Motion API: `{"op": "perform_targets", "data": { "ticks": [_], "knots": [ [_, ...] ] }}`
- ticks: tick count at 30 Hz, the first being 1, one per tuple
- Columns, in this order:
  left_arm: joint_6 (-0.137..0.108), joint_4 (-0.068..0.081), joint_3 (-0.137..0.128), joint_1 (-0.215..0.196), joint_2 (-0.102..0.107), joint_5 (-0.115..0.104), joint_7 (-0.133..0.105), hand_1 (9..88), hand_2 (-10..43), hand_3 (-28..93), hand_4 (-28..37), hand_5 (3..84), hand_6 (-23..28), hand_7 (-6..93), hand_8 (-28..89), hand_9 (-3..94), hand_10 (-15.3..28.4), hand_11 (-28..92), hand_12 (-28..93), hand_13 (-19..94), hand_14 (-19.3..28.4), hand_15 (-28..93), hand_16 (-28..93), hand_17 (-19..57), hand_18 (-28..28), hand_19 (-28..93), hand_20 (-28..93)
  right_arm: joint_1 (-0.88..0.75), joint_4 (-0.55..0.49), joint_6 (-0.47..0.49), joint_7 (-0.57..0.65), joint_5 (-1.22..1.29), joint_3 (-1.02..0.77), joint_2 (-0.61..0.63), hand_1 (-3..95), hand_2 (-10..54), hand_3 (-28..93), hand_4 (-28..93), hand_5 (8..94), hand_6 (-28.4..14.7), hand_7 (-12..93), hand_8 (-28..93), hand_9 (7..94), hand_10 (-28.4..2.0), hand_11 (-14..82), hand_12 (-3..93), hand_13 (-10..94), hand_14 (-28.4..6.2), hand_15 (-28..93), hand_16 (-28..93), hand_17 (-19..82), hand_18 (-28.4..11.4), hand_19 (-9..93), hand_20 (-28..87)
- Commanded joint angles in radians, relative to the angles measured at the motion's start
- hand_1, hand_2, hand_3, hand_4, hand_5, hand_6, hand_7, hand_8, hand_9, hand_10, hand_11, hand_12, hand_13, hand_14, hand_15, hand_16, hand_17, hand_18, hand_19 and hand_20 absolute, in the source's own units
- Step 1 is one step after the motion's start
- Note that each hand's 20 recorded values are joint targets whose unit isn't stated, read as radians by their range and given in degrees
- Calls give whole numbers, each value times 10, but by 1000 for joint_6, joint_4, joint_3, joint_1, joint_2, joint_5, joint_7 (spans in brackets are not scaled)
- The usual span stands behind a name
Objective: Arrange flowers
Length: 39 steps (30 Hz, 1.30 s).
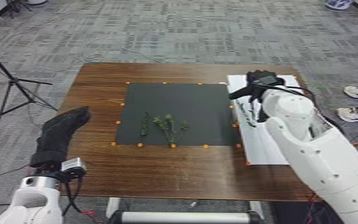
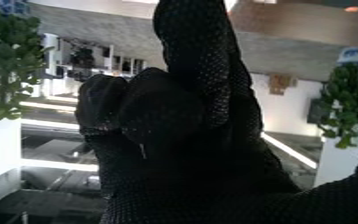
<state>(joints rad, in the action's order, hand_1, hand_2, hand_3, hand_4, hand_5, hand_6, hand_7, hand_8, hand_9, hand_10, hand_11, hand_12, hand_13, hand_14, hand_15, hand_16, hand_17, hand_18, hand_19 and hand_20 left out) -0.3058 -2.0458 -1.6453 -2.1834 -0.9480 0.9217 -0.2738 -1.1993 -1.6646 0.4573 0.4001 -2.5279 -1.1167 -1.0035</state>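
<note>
Right hand (image 1: 260,82): hovering over the far end of the white sheet (image 1: 269,152). Cannot tell whether it is releasing, clenching or grasping anything. Left hand (image 1: 62,129): raised over the left side of the desk (image 1: 175,175), fingers straight, grasping nothing.

Outward: thin dark stems (image 1: 245,115) are lying on the white sheet, on the near side of the right hand. Green sprigs (image 1: 166,131) are lying apart on the near part of the dark mat (image 1: 175,102), bushier tips pointing roughly away from the robot. Orange markers (image 1: 173,145) are edging the mat.

Handling, judged: sprigs are probably weighing very little, bending easily, with tips bruising or shedding under pressure. Bare lower stem is offering the best hold: light pinch, avoiding the leafy head. Thin stems may be rolling or slipping against glove fabric.
</note>
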Motion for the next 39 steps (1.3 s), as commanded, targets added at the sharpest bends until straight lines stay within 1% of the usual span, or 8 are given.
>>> {"op": "perform_targets", "data": {
  "ticks": [1, 4, 9, 13, 20, 26, 34, 39],
  "knots": [
    [10, -2, 8, 5, -5, 0, -3, 240, -9, 716, -196, 495, 28, 173, -70, 478, 126, 204, 141, 359, 155, 140, 20, 50, 90, 30, 149, -8, 37, -23, -2, -31, -14, -4, 138, -95, 537, -111, 771, -56, 183, -50, 926, -126, 312, 262, 856, -66, 647, 420, 501, -255, 932, 497],
    [9, -1, 8, 6, -9, -1, -4, 240, -9, 716, -195, 495, 28, 173, -71, 478, 127, 204, 141, 359, 155, 141, 20, 50, 90, 31, 149, -22, 56, -40, 14, -1, -38, -22, 141, -95, 542, -107, 773, -55, 183, -49, 926, -126, 312, 262, 857, -65, 644, 420, 499, -256, 931, 494],
    [11, 0, 10, 4, -13, -2, -4, 239, -9, 717, -194, 494, 28, 172, -71, 478, 127, 204, 141, 358, 155, 140, 20, 50, 90, 31, 149, -37, 80, -25, 18, -13, -52, -28, 140, -95, 545, -103, 773, -55, 184, -47, 926, -127, 311, 261, 860, -65, 640, 418, 499, -257, 932, 489],
    [9, -4, 6, -3, -19, -1, -6, 240, -9, 716, -195, 495, 29, 172, -70, 478, 127, 205, 141, 358, 155, 139, 20, 50, 90, 30, 149, -47, 95, -20, 22, -8, -58, -42, 141, -95, 549, -102, 774, -55, 183, -48, 926, -128, 312, 262, 862, -64, 638, 416, 500, -258, 932, 487],
    [15, 2, 17, 10, -24, -1, -7, 240, -9, 716, -195, 495, 30, 171, -70, 478, 127, 203, 141, 359, 155, 140, 21, 50, 89, 29, 149, -42, 122, -16, 7, -27, -53, -63, 142, -95, 551, -102, 780, -51, 189, -47, 932, -124, 314, 259, 871, -61, 632, 413, 505, -258, 932, 485],
    [15, 3, 17, 9, -30, -3, -7, 240, -9, 716, -195, 495, 30, 170, -69, 478, 126, 204, 141, 359, 155, 141, 20, 51, 89, 29, 150, -56, 133, -18, 7, -25, -43, -75, 144, -95, 553, -101, 783, -52, 189, -47, 934, -124, 314, 259, 874, -61, 630, 414, 509, -258, 932, 485],
    [18, 2, 14, 7, -30, -2, -8, 240, -8, 715, -194, 495, 30, 170, -70, 477, 126, 204, 141, 358, 153, 139, 20, 51, 89, 28, 150, -59, 132, -2, 19, -22, -22, -88, 209, -95, 585, -103, 789, -43, 202, -48, 937, -119, 317, 256, 882, -56, 625, 407, 516, -252, 932, 480],
    [19, 0, 11, 3, -31, 0, -1, 240, -9, 716, -195, 496, 29, 171, -70, 478, 126, 203, 141, 358, 154, 139, 20, 50, 89, 29, 150, -75, 129, 3, 23, -17, -19, -90, 227, -95, 590, -106, 789, -41, 207, -50, 937, -117, 324, 251, 885, -55, 623, 408, 522, -247, 932, 481]
  ]
}}
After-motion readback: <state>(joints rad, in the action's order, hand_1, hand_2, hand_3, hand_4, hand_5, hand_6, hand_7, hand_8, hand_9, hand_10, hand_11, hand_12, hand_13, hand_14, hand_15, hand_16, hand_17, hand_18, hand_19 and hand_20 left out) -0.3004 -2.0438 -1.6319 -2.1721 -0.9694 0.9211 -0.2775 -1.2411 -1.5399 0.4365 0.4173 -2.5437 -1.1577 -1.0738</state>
